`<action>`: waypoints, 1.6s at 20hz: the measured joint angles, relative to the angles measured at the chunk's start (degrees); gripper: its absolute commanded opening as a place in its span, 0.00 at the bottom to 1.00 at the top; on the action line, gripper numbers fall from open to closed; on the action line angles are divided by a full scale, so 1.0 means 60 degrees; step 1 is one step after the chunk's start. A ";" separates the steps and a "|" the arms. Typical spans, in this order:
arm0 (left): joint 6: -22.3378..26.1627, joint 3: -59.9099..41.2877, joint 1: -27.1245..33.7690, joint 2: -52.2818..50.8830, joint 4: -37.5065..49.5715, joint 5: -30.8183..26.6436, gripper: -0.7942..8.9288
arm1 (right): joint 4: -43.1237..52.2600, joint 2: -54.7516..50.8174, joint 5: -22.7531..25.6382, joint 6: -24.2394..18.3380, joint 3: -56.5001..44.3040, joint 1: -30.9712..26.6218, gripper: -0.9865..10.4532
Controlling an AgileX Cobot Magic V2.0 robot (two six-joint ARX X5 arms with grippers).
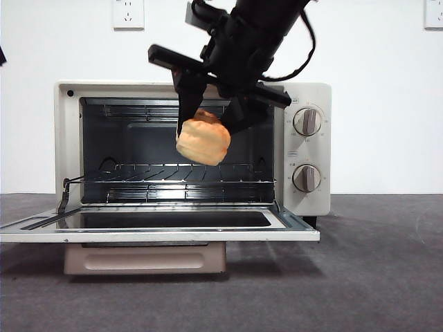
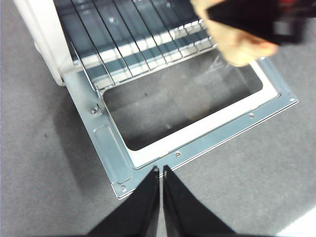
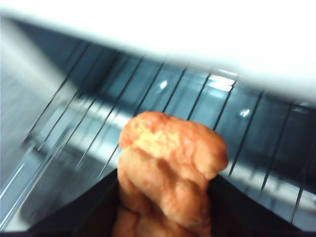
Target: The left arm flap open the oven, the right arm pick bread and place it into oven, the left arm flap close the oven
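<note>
At the mouth of the oven, the right arm's gripper hangs from twelve o'clock in the front view with its fingers clamped on the bread, one dark finger on each side of the bun. The bread is held in the air in front of the open cavity, above the wire rack and not touching it; whether it has crossed the plane of the opening cannot be told from this level view. The door lies flapped down flat, its beige handle beneath.

Risks from here, as I judge them: the bun is soft and lumpy, so a hard pinch could crush it, while a loose one could let it slip and fall onto the glass door instead of the rack. The gripper's wide black body sits close under the oven's upper edge, so a reach inward could knock the frame. If released high, the bread could roll off the rack's front bar.

Near the door's outer corner, the left arm's gripper waits well above the grey surface, fingers pressed together and holding nothing. It is high enough above the door's edge that a stray drift would not nudge it.

The right wrist view is motion-blurred, so the rack wires smear and the fingers show only as dark wedges. That gripper blocks part of the oven's top edge.
</note>
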 measured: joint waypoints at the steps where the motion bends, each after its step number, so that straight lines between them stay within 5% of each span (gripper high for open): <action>1: 0.0011 0.0004 0.0000 -0.0117 -0.0073 0.0000 0.10 | 0.0138 0.0135 0.0062 0.0109 0.0066 -0.0036 0.28; 9: 0.0055 0.0004 0.0000 -0.0739 -0.0481 0.0000 0.10 | 0.0794 0.0612 0.0568 0.0874 0.0084 -0.0484 0.33; 22: 0.0055 0.0000 0.0000 -0.0758 -0.0616 0.0000 0.10 | 0.0204 0.0699 0.0696 0.0925 0.0087 -0.0444 0.48; 28: 0.0051 -0.0463 0.0000 -0.0758 -0.0204 0.0000 0.10 | -0.0594 -0.0703 0.0750 0.0743 0.0087 -0.0066 0.48; 32: -0.0127 -0.0947 0.0007 -0.0754 0.0696 0.0011 0.10 | -0.1934 -0.1887 0.0718 -0.0131 0.0087 0.0441 0.48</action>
